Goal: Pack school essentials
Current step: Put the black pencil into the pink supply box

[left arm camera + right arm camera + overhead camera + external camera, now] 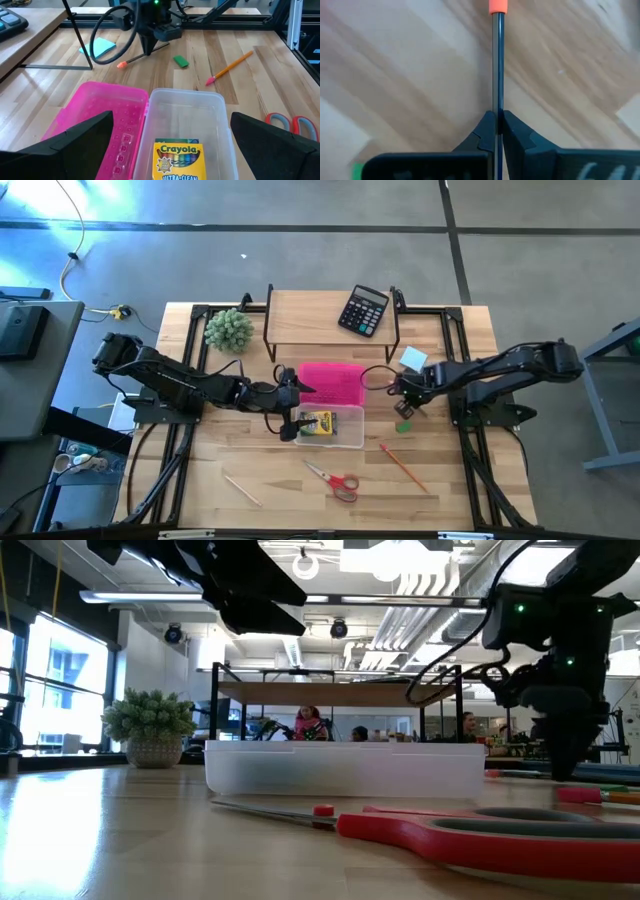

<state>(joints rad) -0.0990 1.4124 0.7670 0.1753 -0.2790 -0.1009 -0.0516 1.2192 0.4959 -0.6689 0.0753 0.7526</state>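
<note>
A clear plastic box (348,436) sits mid-table with its pink lid (330,383) open beside it. The yellow-green crayon box (181,159) lies flat inside it. My left gripper (170,122) is open high above the box, one finger on each side of the crayon box. My right gripper (498,122), right of the lid, is shut on a thin dark pencil with an orange end. Lying on the table are the green eraser (403,426), light-blue notepad (413,360), orange pencil (402,467), red-handled scissors (337,481) and pale stick (242,490). My right gripper pinches the dark pencil's shaft (497,100) between its two fingers, coming from above with the fingers across the shaft. The orange end (497,6) sticks out past the fingertips. In the left wrist view the pencil slants down toward the table, orange end (120,64) lowest.
A black calculator (363,310) lies on a raised wooden shelf (310,315) at the far edge, and the fuzzy green plant (229,330) stands at the far left. Black rails run along both table sides. Bare wood shows at the near left.
</note>
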